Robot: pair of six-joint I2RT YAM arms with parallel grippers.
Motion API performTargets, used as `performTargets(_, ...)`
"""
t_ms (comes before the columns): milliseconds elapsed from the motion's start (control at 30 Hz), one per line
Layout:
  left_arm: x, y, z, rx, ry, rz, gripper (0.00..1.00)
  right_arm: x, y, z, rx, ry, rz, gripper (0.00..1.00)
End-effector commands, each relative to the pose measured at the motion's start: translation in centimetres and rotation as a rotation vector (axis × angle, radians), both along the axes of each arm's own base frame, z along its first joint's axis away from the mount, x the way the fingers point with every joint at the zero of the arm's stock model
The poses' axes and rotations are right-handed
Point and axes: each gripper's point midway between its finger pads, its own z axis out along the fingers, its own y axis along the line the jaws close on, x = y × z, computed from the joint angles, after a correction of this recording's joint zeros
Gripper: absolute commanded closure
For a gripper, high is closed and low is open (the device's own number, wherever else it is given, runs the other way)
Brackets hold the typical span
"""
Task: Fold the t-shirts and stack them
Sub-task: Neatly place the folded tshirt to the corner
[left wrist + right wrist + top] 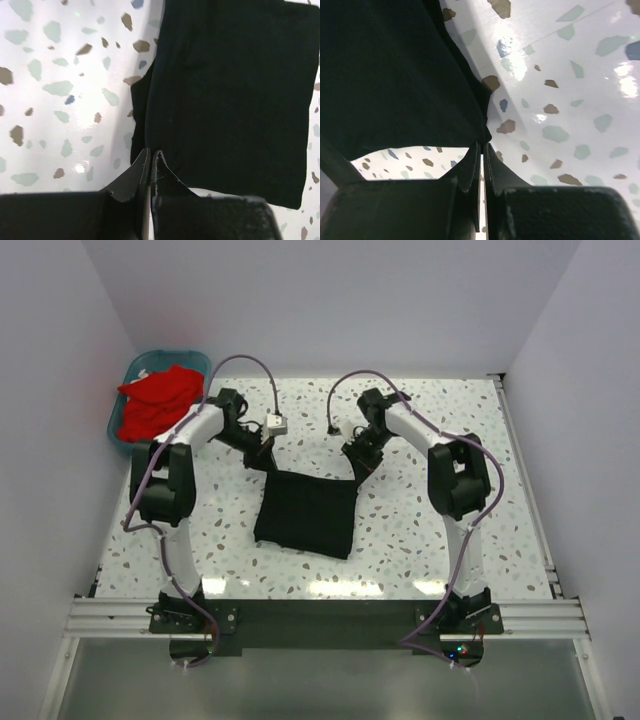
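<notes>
- left pincer is closed, tips pinched on a far corner of the black t-shirt; cloth edge sits right at the tips in the left wrist view
- right pincer is closed too, gripping the other far corner; cloth slopes away from its tips and looks slightly lifted off the desk
- black t-shirt lies between the two pincers and spreads from them toward the arm bases
- it is a rough rectangle with no sleeves sticking out, so judged partly folded, sides already in
- step in hand, as a guess: drag the held far edge away from the arm bases to lay the shirt flat; that is not yet done
- red t-shirts sit bunched in the teal basket, well apart from the left pincer on its outer side, unfolded
- nothing stacked on the desk yet
- progress judged early: one shirt mid-fold, the reds and the stacking all left
</notes>
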Motion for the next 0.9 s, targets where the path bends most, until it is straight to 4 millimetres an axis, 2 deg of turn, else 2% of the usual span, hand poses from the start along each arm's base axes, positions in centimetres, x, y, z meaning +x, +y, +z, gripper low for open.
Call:
performTargets(0,1.5,-1.0,4.3,-0.095,-0.134,0.020,1.00,2.0,-1.2,2.7,-0.019,-0.157,0.041,1.00)
performTargets(167,4.5,-1.1,2.4,-0.074,-0.151,0.089,1.00,3.9,-1.7,1.4,-0.058,-0.220,0.031,1.00)
performTargets(233,6.1,-1.2,0.9,-0.056,-0.149,0.125,1.00,5.3,-2.1,0.6,-0.082,-0.259,0.021,1.00)
performTargets(367,8.3,-1.8,-2.0,-0.023,-0.081,0.206,1.00,8.3,-2.5,0.2,-0.110,-0.345,-0.002,1.00)
performTargets(400,9.5,-1.8,-2.3,-0.021,-0.103,0.233,1.00,8.9,-2.7,0.0,-0.125,-0.359,-0.008,1.00)
performTargets(500,11.4,-0.9,-4.0,0.036,-0.110,0.313,1.00,10.9,-2.7,-0.6,-0.146,-0.408,-0.030,1.00)
performTargets(600,13.3,-0.2,-4.8,0.058,-0.118,0.381,1.00,12.9,-2.9,-1.1,-0.178,-0.458,-0.077,1.00)
performTargets(633,14.3,0.0,-4.2,0.052,-0.136,0.398,1.00,13.3,-2.9,-1.2,-0.182,-0.470,-0.093,1.00)
performTargets(700,15.0,0.2,-4.4,0.054,-0.126,0.422,0.99,14.5,-2.8,-0.8,-0.176,-0.511,-0.131,1.00)
performTargets(733,15.4,0.4,-4.0,0.050,-0.134,0.434,0.90,14.8,-2.5,-0.1,-0.161,-0.519,-0.154,0.98)
performTargets(767,15.7,0.4,-2.7,0.031,-0.158,0.440,0.72,14.8,-2.3,0.9,-0.146,-0.522,-0.170,0.80)
performTargets(833,15.6,0.7,-0.6,-0.010,-0.180,0.449,0.60,14.6,-1.5,3.1,-0.090,-0.519,-0.209,0.60)
performTargets(867,15.0,0.8,1.8,-0.034,-0.198,0.460,0.51,14.6,-1.1,4.5,-0.062,-0.541,-0.226,0.44)
